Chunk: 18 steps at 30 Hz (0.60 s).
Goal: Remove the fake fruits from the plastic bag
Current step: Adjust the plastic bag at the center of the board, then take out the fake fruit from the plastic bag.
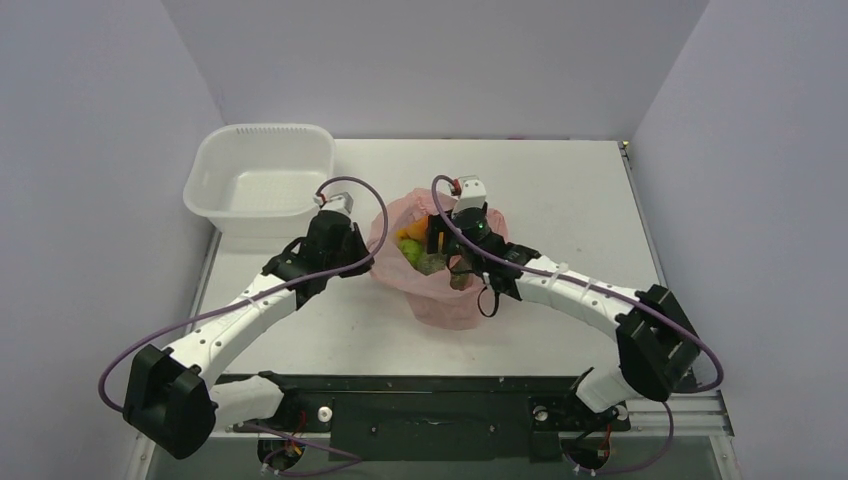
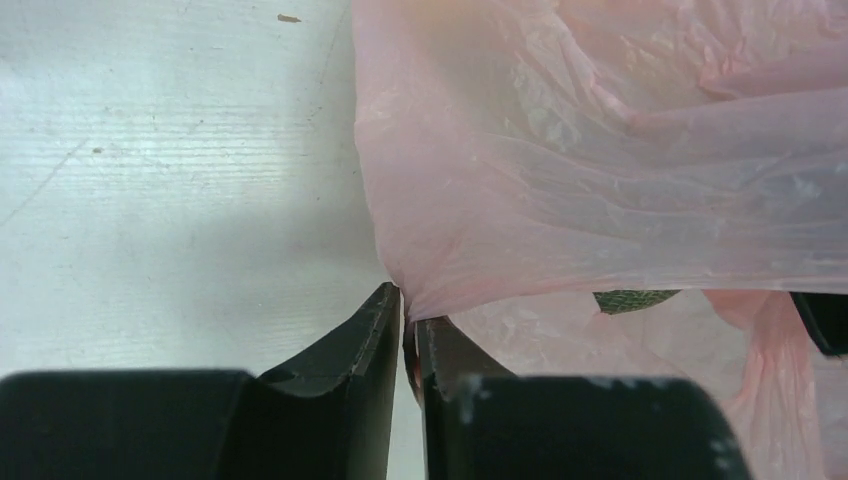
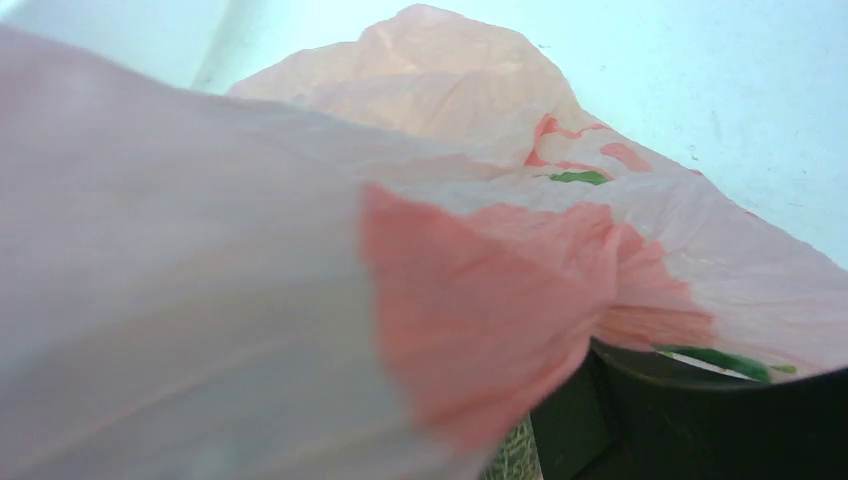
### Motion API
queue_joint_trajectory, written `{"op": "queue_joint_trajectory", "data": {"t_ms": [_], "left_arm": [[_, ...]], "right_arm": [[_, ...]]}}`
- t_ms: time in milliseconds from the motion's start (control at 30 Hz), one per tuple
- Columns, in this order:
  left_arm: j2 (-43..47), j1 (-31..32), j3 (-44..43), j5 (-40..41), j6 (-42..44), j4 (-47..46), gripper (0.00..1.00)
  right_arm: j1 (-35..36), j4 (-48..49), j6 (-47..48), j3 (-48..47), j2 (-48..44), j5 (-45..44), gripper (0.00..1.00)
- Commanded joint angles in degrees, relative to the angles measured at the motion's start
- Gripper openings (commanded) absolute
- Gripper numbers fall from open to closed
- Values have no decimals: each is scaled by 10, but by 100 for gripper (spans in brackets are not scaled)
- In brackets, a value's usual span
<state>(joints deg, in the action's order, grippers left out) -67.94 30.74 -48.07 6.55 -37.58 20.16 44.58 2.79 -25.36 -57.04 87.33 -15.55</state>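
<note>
The pink plastic bag (image 1: 447, 300) stands with its mouth open at the table's middle. Orange (image 1: 408, 237) and lime-green (image 1: 412, 254) fake fruits show inside it. My left gripper (image 2: 408, 318) is shut on the bag's (image 2: 600, 180) left rim, and the film is bunched between its tips. Past the rim a strip of a dark green netted fruit (image 2: 632, 299) shows. My right gripper (image 1: 456, 258) reaches down into the bag's mouth. Pink film (image 3: 250, 300) drapes over it; only one dark finger (image 3: 650, 415) shows, with the netted fruit (image 3: 515, 455) right beside it. Its jaws are hidden.
A white plastic basin (image 1: 222, 205) sits at the back left, just behind my left arm. The table's right edge (image 1: 645, 230) runs along a rail. Purple cables loop over both wrists.
</note>
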Motion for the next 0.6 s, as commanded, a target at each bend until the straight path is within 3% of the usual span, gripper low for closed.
{"op": "queue_joint_trajectory", "data": {"t_ms": [0,67,100,267,400,567], "left_arm": [[27,-3,-60,-48,47,24,14],[43,1,-78,-63,49,28,20],[55,6,-85,-64,51,33,34],[110,33,-123,-79,39,38,42],[122,108,-145,-73,32,30,54],[49,237,-201,107,75,31,65]], "right_arm": [[12,-17,23,12,-86,66,67],[24,-51,21,12,-122,71,68],[31,-63,19,12,-147,71,68],[36,-166,-13,15,-228,80,76],[34,-226,-62,45,-332,20,79],[32,-301,-167,92,-404,-80,82]]}}
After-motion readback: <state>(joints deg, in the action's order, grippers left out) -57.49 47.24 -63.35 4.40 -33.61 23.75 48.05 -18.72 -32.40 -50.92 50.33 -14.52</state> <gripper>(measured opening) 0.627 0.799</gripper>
